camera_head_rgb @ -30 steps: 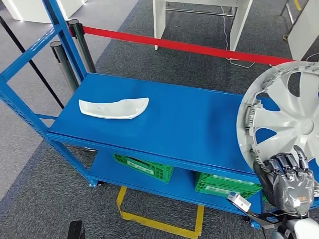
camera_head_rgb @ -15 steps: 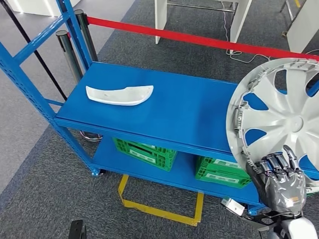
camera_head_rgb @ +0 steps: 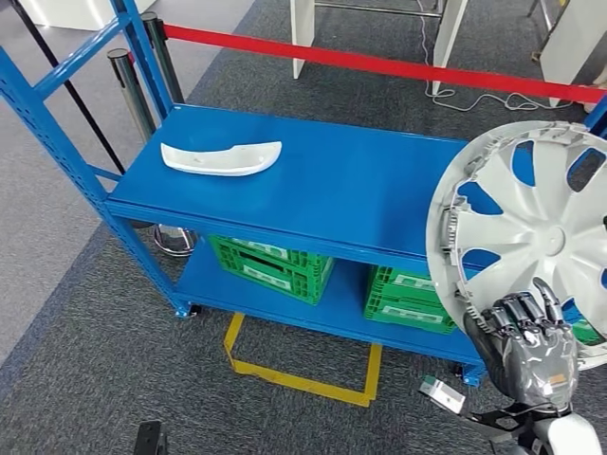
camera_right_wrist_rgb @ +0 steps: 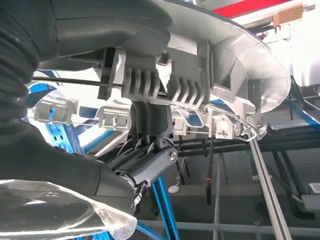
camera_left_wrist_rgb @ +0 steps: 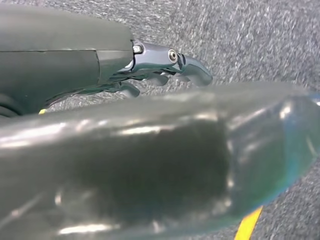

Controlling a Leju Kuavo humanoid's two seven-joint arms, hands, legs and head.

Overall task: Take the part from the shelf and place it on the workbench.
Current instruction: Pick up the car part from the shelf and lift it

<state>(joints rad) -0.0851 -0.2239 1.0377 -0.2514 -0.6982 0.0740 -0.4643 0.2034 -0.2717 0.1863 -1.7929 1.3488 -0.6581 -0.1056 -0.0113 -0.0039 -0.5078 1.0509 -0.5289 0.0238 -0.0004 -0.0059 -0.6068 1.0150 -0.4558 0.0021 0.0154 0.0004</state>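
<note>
Hubcap [camera_head_rgb: 533, 232] is standing upright in my right hand [camera_head_rgb: 533, 346], fingers gripping its lower rim, clear of the shelf [camera_head_rgb: 343, 190]. My left hand [camera_left_wrist_rgb: 166, 62] is hanging over carpet, fingers loosely apart, holding nothing.

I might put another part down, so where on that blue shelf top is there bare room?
The blue shelf top is bare between the curved white part and the hubcap held by the right hand. The left end is taken.

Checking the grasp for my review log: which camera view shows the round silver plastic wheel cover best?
Head view: the round silver plastic wheel cover shows almost whole, spokes included, above the right hand. Right wrist view shows its ribbed underside rim close up. Left wrist view gives nothing of it.
</note>
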